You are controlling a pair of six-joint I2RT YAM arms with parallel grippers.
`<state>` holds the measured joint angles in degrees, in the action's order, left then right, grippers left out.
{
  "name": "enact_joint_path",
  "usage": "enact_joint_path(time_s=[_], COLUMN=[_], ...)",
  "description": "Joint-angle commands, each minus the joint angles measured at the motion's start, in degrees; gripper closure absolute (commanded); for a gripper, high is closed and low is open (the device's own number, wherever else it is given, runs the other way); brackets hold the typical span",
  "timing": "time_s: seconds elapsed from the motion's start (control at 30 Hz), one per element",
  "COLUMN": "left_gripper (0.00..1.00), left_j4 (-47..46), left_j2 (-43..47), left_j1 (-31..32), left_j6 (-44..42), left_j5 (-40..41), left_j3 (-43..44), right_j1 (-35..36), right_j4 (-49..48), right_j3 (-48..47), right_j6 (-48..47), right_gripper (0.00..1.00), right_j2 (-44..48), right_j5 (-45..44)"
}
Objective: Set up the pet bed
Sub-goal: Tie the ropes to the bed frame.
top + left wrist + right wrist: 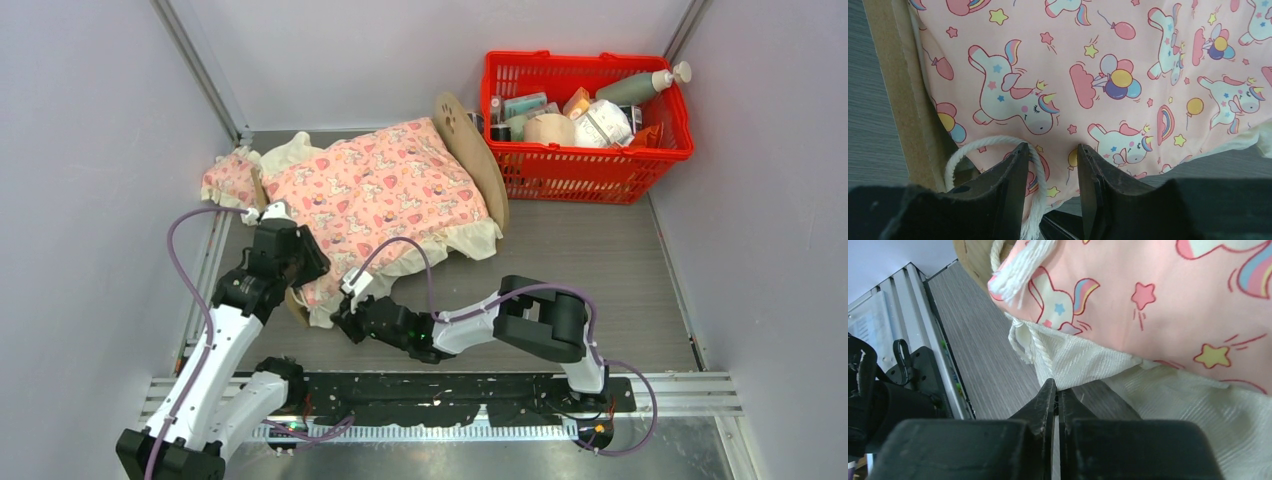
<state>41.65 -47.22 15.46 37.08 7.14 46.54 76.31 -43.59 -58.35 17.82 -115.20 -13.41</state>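
Observation:
The pet bed's arched headboard (pixel 470 150) with its paw-print cutout stands at the bed's far right end. A pink unicorn blanket (pixel 385 190) with a cream frill covers the bed and hides the mattress. My left gripper (pixel 295 252) is at the bed's near-left end. In the left wrist view it (pixel 1052 150) is open over the blanket (pixel 1108 60), and a white rope loop (pixel 973 145) curves round its left finger beside the plywood frame (pixel 898 90). My right gripper (pixel 345 318) is low at the blanket's near corner. Its tips (pixel 1056 387) are shut on the frill's edge (pixel 1083 362).
A small pink frilled pillow (pixel 230 180) lies off the bed's far-left end, against the left wall. A red basket (pixel 580 165) full of bottles and packets stands at the back right, just behind the headboard. A white tassel (pixel 1018 270) hangs at the blanket's corner.

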Motion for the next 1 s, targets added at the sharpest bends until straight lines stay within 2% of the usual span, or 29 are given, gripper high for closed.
enact_joint_path(time_s=[0.0,0.07,0.17,0.4,0.5,0.77,0.87,0.97], left_gripper=[0.57,0.57,0.56,0.57,0.57,0.57,0.56,0.57], left_j4=[-0.25,0.08,-0.15,-0.85,-1.43,-1.41,-0.89,1.38], left_j2=[-1.0,-1.03,-0.86,-1.33,-1.66,-1.98,-1.51,0.12], left_j1=[-0.26,-0.21,-0.3,-0.26,-0.26,-0.26,-0.26,-0.25], left_j6=[-1.54,-1.74,-1.83,-1.57,-1.09,-0.47,-0.34,-1.18], left_j5=[3.7,4.76,5.48,7.42,7.29,8.29,7.98,9.3], left_j3=[1.93,1.8,1.16,-1.04,-1.96,-2.14,-1.63,1.74], right_j1=[1.9,3.07,4.25,5.27,5.39,6.84,6.83,6.76], right_j4=[1.19,3.24,7.77,18.61,23.93,24.55,23.99,25.71], right_j3=[-1.64,-2.14,-4.95,-9.9,-14.21,-14.43,-14.04,-14.14], right_j6=[5.52,7.67,10.4,12.01,12.49,14.13,13.82,12.9], right_gripper=[0.95,0.95,0.88,0.9,0.9,0.89,0.84,0.73], right_j2=[1.26,1.48,0.67,1.08,-1.61,-4.75,-4.02,-1.78], right_j5=[-0.13,-0.71,-1.73,-7.08,-6.7,-6.95,-7.64,-7.74])
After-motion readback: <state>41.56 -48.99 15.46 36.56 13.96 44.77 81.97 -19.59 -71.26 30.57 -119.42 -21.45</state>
